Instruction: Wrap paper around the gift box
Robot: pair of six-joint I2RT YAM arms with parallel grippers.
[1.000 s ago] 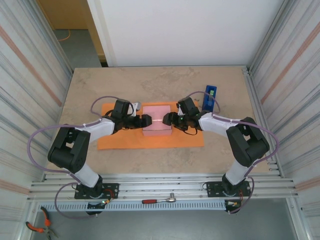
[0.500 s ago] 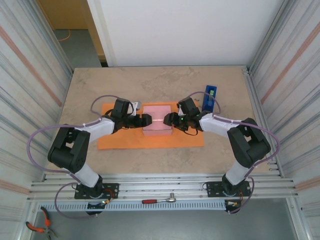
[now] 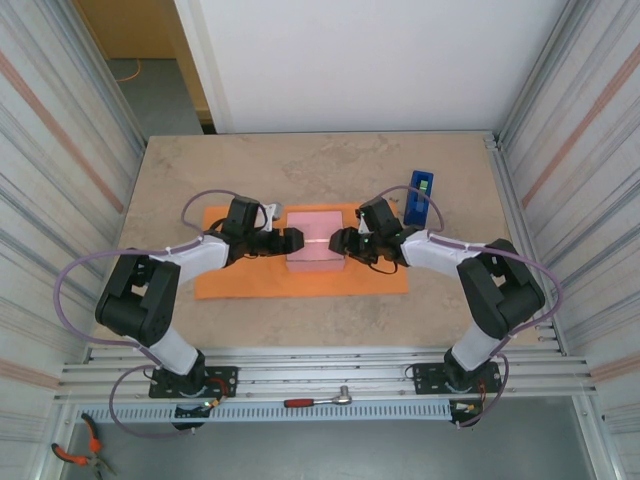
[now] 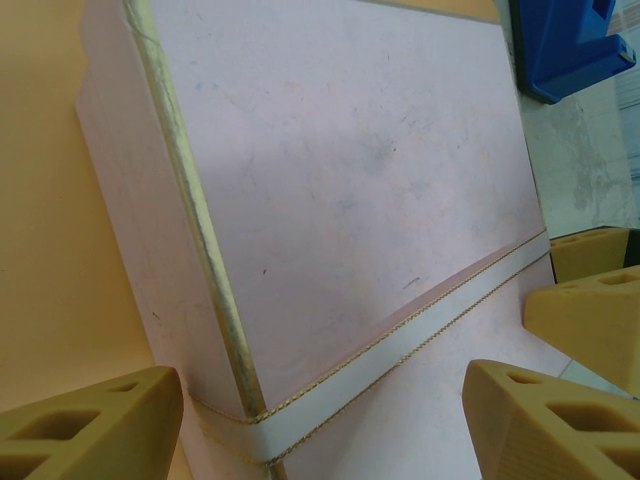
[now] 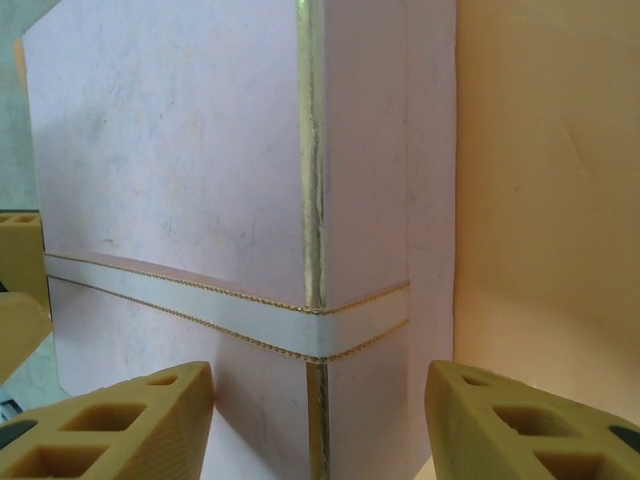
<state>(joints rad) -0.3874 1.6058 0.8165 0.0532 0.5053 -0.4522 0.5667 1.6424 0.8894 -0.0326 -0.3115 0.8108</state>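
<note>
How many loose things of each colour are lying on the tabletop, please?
Pink: 1, the gift box
Orange: 1, the paper
Blue: 1, the tape dispenser
Total: 3

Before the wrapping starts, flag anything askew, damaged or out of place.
Nothing is spilled or broken. One oddity: the gift box sits against the far edge of the paper rather than centred on it, so the spare sheet lies to the near side and the ends. The gold trim along its edge looks slightly scuffed.
</note>
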